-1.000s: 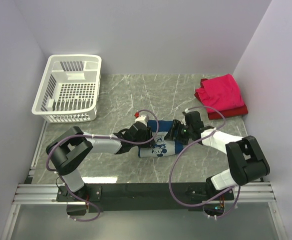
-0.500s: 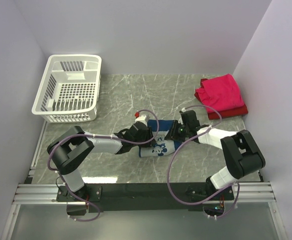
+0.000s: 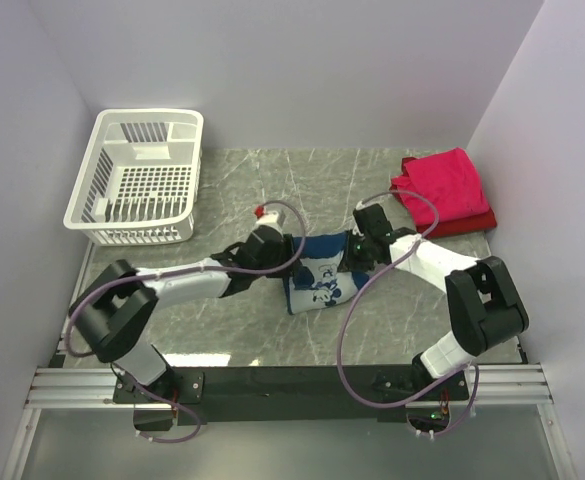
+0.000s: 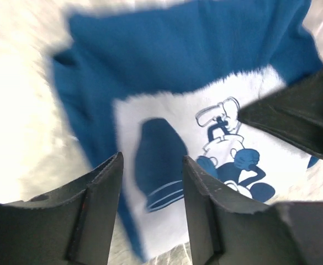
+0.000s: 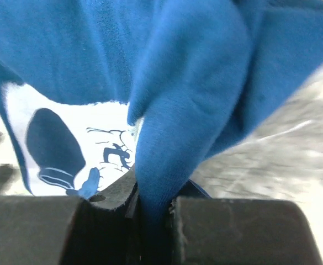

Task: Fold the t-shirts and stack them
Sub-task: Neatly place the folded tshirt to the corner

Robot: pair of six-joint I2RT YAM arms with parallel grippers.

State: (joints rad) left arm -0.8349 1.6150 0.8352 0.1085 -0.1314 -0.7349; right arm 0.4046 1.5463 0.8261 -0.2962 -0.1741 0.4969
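Since a second ago both arms have reached farther from their bases, toward 12 o'clock. The navy blue t-shirt (image 3: 317, 280) between them has shifted and tilted a little, still a squarish panel with its cartoon print facing up.

Overhead view, from left to right. A white slotted basket (image 3: 132, 234) sits at 10 o'clock on the grey marble worktop (image 3: 232, 180), well apart from the action. The left arm stretches out to the shirt's left edge. Its left pincer (image 3: 284, 248) is released: in the left wrist view the two dark fingers (image 4: 100, 193) stand apart, with the white print and navy cloth (image 4: 178, 66) showing below the gap and nothing caught between them. The navy shirt lies at the centre of the worktop, just toward 6 o'clock from both pincers. At its right edge the right pincer (image 3: 355, 252) has clenched on the shirt: the right wrist view shows a thick ridge of navy cloth (image 5: 178, 83) rising from the closed right pincer (image 5: 153, 212). At 2 o'clock, against the right wall, a folded pinkish-red t-shirt (image 3: 440, 185) rests on a darker red t-shirt (image 3: 467, 222).

Judging by this, the navy shirt is mid-fold. The right side appears ready to be carried over while the left side lies free, and stacking is not yet done.
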